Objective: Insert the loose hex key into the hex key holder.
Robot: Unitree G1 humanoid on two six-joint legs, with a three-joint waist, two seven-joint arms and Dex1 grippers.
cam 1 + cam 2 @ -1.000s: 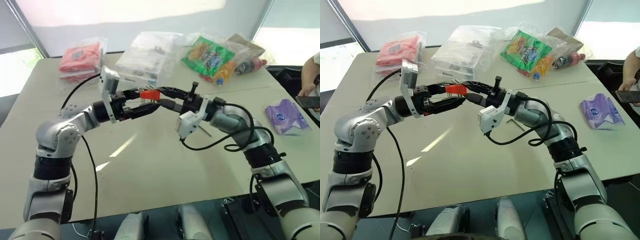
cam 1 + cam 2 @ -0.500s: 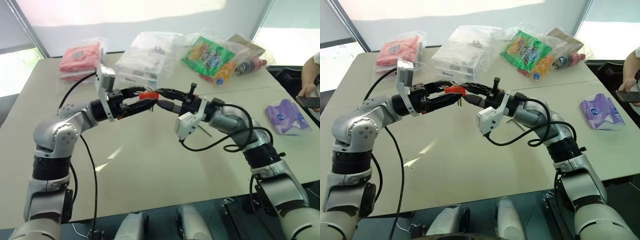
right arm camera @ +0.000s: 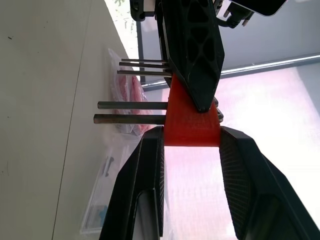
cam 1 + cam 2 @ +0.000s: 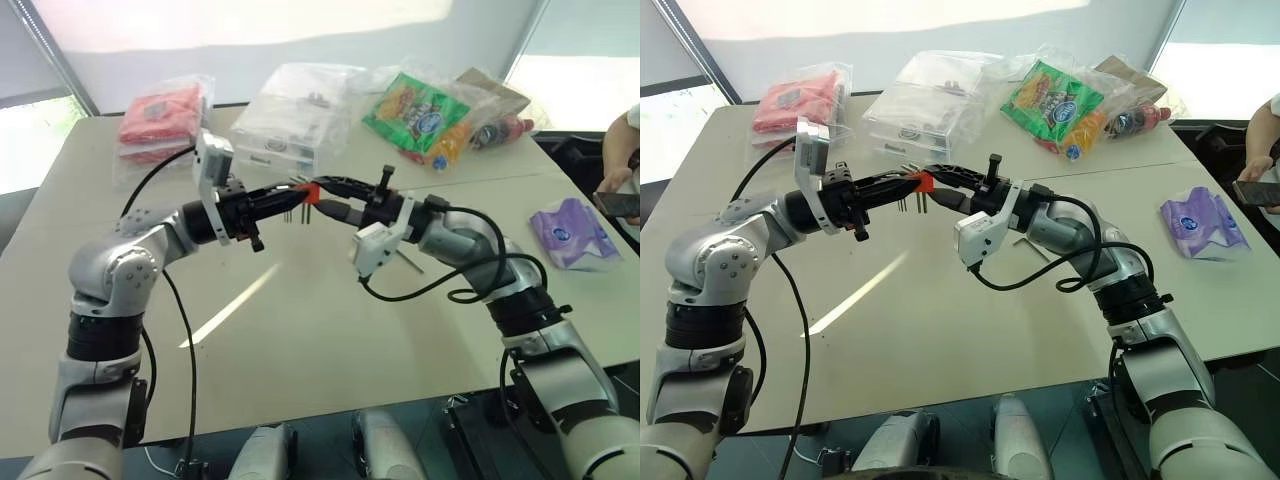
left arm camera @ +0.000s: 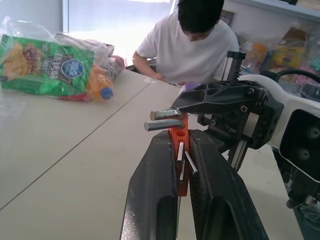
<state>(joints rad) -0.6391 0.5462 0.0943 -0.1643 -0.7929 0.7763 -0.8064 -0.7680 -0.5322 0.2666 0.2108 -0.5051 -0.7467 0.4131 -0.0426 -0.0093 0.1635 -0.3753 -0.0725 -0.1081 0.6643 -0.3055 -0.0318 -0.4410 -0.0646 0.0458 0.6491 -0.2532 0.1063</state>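
Both arms meet in mid-air over the middle of the table, and the hex key holder hangs between them, well clear of the surface. The right gripper has its jaws part-way open and clamped on the two flat sides of the orange-red block. The left gripper comes in from the opposite side with its jaws pressed nearly together, pinching the same block. The loose hex key lies bare on the table just under the right forearm, a little right of the table's middle, and nobody has hold of it. I judge that key to be light, stiff and slick, a thin steel rod apt to roll or skid under a fingertip, best pinched across its long leg near the bend. The holder is small hard plastic that would twist in a loose grip, so taking it by its flat faces seems right. The head views give the layout but show the block as an orange fleck. The left wrist view shows two thicker keys bent over at the top of the block, and a seated person in a white shirt beyond the far edge. The right wrist view shows the straight shanks standing out sideways like prongs.
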